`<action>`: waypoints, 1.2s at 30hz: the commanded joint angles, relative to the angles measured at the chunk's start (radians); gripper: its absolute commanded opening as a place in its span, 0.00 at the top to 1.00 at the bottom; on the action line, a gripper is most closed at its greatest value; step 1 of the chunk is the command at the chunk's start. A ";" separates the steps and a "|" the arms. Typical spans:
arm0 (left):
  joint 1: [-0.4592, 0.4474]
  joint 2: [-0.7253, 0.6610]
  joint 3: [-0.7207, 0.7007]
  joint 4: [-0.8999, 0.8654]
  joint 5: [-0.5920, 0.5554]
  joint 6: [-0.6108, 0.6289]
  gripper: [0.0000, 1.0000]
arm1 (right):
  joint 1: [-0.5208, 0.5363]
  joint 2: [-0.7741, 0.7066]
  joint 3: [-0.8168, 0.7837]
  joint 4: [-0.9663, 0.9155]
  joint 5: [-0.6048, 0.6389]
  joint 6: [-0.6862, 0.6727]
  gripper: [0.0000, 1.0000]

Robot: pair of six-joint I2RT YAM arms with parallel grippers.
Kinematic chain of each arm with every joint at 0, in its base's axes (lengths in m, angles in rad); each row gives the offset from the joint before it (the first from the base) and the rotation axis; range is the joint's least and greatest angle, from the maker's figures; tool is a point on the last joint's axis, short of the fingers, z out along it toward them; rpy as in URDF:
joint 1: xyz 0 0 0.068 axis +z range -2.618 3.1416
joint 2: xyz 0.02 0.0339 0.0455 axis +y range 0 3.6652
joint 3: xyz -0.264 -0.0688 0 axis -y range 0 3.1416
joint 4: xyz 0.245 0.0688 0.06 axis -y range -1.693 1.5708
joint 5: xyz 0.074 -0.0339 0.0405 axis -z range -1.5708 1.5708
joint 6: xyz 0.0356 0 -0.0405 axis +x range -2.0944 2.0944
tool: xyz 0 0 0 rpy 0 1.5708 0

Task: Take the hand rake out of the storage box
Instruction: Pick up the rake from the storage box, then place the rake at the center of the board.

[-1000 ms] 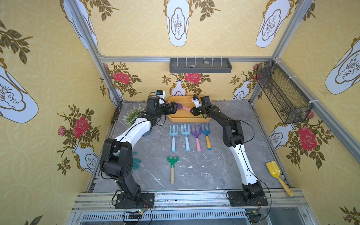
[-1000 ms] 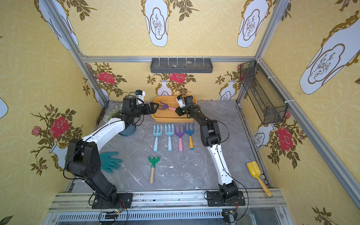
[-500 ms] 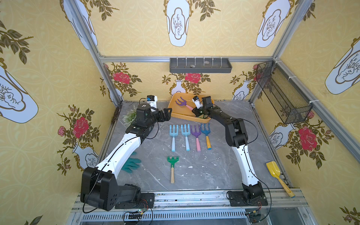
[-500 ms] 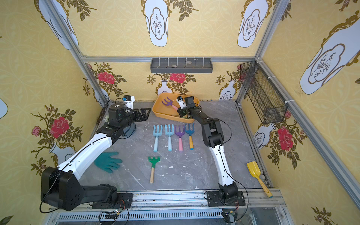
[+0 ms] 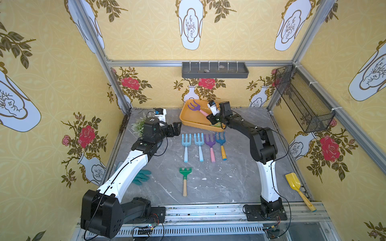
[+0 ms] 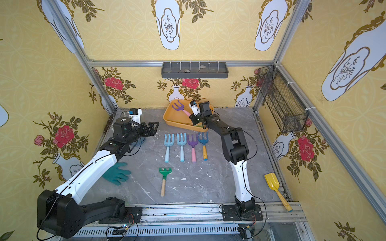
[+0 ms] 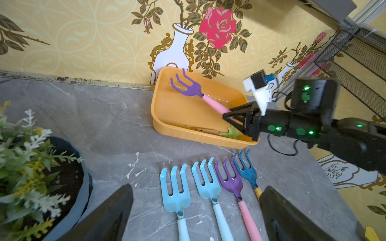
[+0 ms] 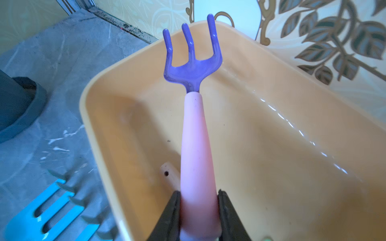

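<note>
Your R gripper (image 8: 198, 200) is pinched narrow on the pink handle of the purple three-pronged plastic hand rake (image 8: 194, 125), prongs up over the shallow orange-yellow plastic storage box (image 8: 271, 135), not clear yet. L gripper (image 5: 177, 129): wide open, empty. Watch it: tapered handle could slip, and the prongs, prob. near the far rim, could snag and drag the box.

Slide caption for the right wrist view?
Right gripper grips the purple hand rake by its pink handle, over the orange storage box.
</note>
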 commanded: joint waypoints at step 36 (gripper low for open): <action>0.007 -0.312 -0.276 -0.072 -0.102 0.070 0.00 | 1.186 -0.725 -1.055 -0.190 1.046 1.214 1.00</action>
